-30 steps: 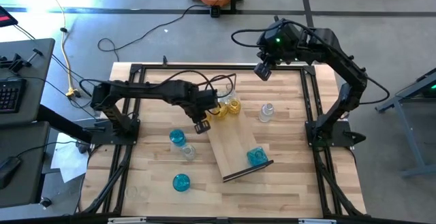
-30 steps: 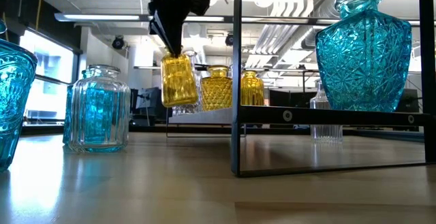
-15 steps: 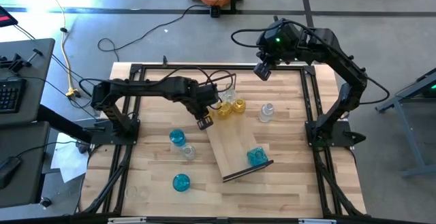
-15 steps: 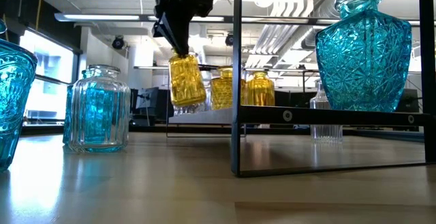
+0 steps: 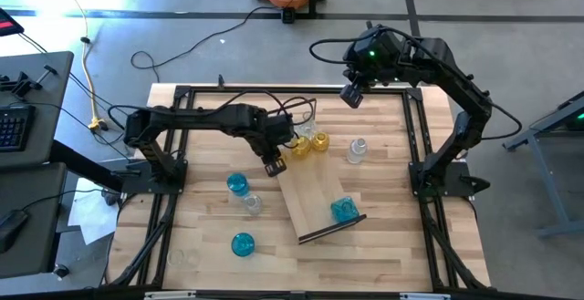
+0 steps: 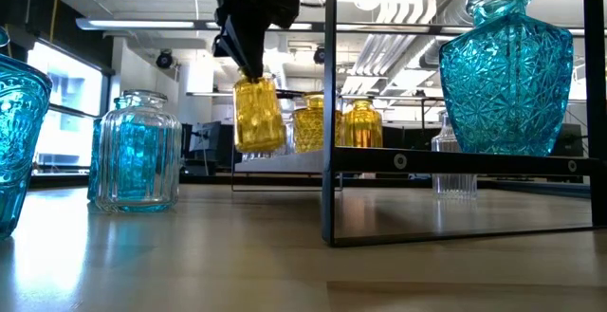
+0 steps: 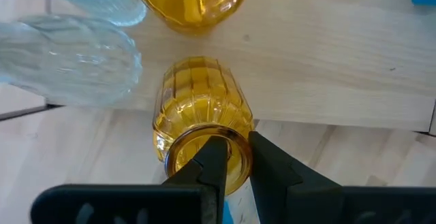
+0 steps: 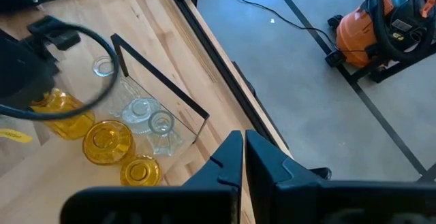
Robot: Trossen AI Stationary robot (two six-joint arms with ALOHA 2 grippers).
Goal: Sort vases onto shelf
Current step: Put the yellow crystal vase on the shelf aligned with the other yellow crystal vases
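My left gripper (image 5: pixel 272 163) (image 7: pixel 235 146) is shut on a ribbed amber-yellow vase (image 6: pixel 258 113) (image 7: pixel 197 101) at the far end of the light-wood shelf (image 5: pixel 315 195). Two more yellow vases (image 5: pixel 302 145) (image 5: pixel 319 142) stand on that end on their bases, with clear ones (image 8: pixel 139 112) behind them. A blue vase (image 5: pixel 343 211) stands on the shelf's near end. My right gripper (image 5: pixel 351 95) (image 8: pixel 243 156) hangs shut and empty, high over the table's far right. My left gripper holds the yellow vase by the rim of its mouth (image 7: pixel 238 139), one finger (image 7: pixel 211 163) inside the neck and the other (image 7: pixel 269 166) outside. The fingers come from above, pointing steeply down. The vase hangs nearly upright at the shelf's far end; whether its base touches the plank I cannot tell.
On the table left of the shelf stand two blue vases (image 5: pixel 237 184) (image 5: pixel 242 243) and a clear one (image 5: pixel 251 202). Another clear vase (image 5: pixel 356 150) stands right of the shelf. The shelf's dark frame rim (image 6: pixel 329 113) rises at its near end.
My left gripper has tipped slightly and swung the held yellow vase a little toward the table's right; the vase tilted, then came back near upright. The two yellow vases standing on the shelf have slid a little the same way.
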